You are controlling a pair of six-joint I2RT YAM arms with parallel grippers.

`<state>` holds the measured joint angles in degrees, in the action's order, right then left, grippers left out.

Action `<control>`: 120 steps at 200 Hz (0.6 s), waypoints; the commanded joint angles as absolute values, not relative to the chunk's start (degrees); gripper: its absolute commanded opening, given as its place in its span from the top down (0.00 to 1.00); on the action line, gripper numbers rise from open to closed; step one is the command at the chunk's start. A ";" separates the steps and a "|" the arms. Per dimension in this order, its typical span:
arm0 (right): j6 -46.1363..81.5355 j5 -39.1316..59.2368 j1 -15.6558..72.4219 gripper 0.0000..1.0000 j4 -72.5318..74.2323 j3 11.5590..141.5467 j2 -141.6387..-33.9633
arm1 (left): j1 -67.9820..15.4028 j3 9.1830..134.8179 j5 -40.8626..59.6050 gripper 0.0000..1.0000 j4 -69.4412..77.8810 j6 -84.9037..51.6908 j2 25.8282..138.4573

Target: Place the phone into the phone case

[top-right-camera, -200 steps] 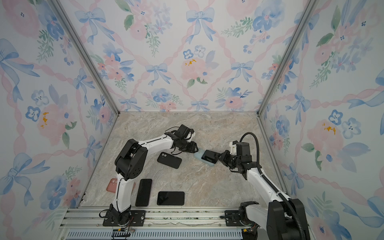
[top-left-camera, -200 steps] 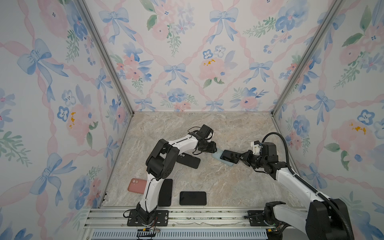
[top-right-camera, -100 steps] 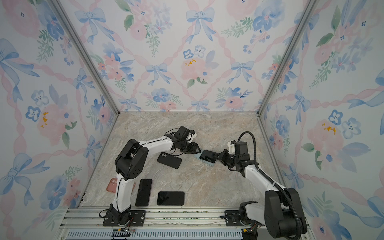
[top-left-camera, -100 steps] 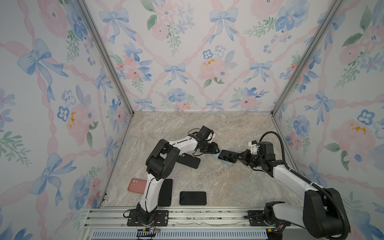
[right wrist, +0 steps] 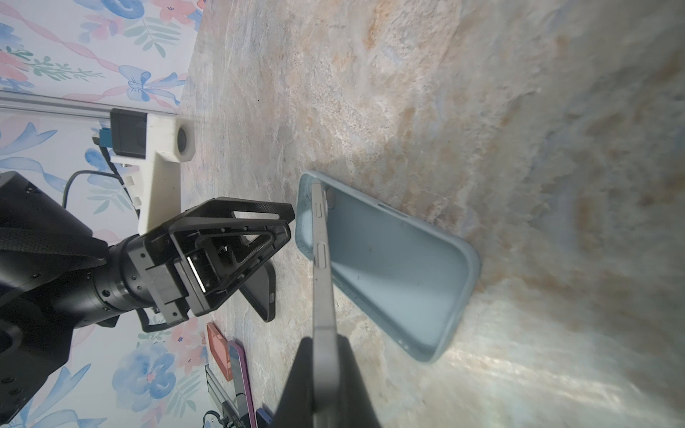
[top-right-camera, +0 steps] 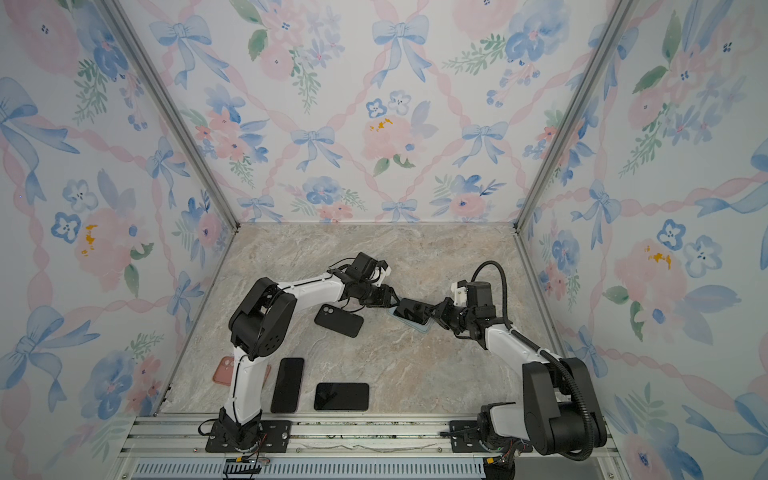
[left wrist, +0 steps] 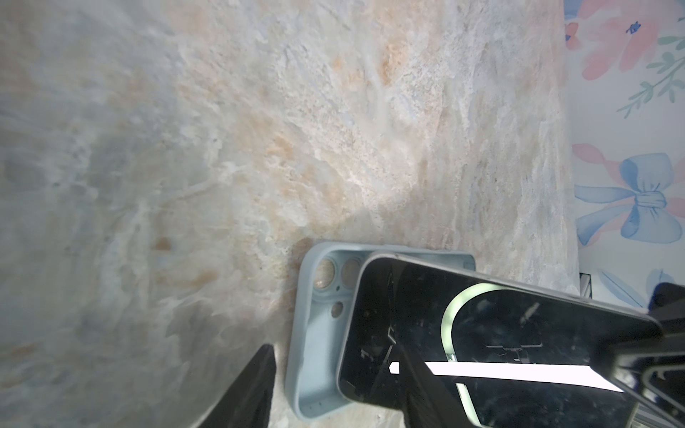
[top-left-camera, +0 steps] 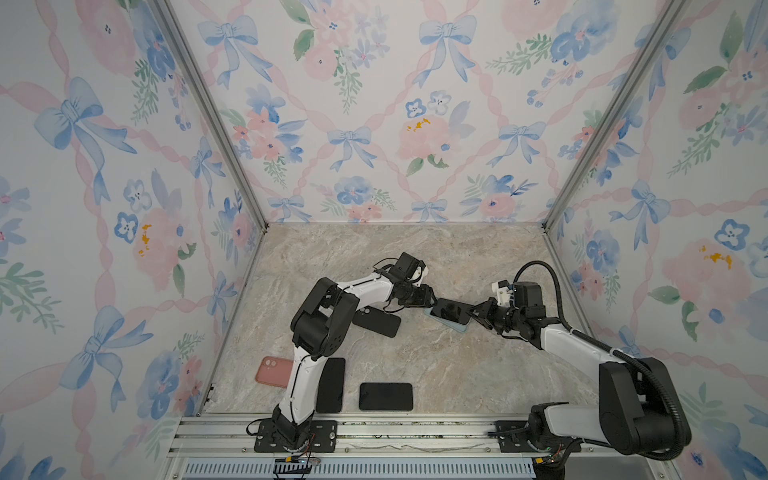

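A light blue phone case [top-left-camera: 457, 328] [top-right-camera: 420, 327] lies open side up mid-table. The phone [top-left-camera: 451, 311] [top-right-camera: 411, 309], black screen and grey edge, tilts over it. In the right wrist view the phone [right wrist: 321, 278] has its far end set at the camera end of the phone case [right wrist: 389, 270]. My right gripper [top-left-camera: 471, 312] [right wrist: 324, 344] is shut on its raised end. My left gripper [top-left-camera: 432, 297] [left wrist: 330, 348] is open, its fingers straddling the camera-end corner of the phone case [left wrist: 315, 352], one above the phone [left wrist: 482, 333].
A black phone with its camera side up [top-left-camera: 376, 322] lies just left of the case, under the left arm. Near the front edge lie a pink case [top-left-camera: 272, 371] and two black phones [top-left-camera: 331, 384] [top-left-camera: 385, 397]. Floral walls close in three sides.
My right gripper has carried the phone a little leftward over the case, toward the left gripper. The left gripper has edged slightly right to the case's end.
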<state>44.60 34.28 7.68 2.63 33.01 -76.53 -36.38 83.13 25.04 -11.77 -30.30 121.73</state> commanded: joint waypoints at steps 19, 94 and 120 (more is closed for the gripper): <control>43.82 31.82 8.44 1.00 -2.44 33.69 -78.88 | -36.63 81.09 26.87 0.45 -9.91 -31.30 121.70; 44.47 30.62 8.61 1.00 -1.73 32.76 -81.68 | -37.25 79.63 27.33 0.45 -7.96 -32.10 121.22; 44.86 30.23 9.53 0.99 -0.78 32.20 -82.51 | -37.69 79.20 27.51 0.45 -7.44 -32.43 120.98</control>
<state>45.10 34.81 7.94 4.01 34.15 -79.92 -36.88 80.55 26.46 -7.49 -31.64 121.73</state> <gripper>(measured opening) 0.099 0.548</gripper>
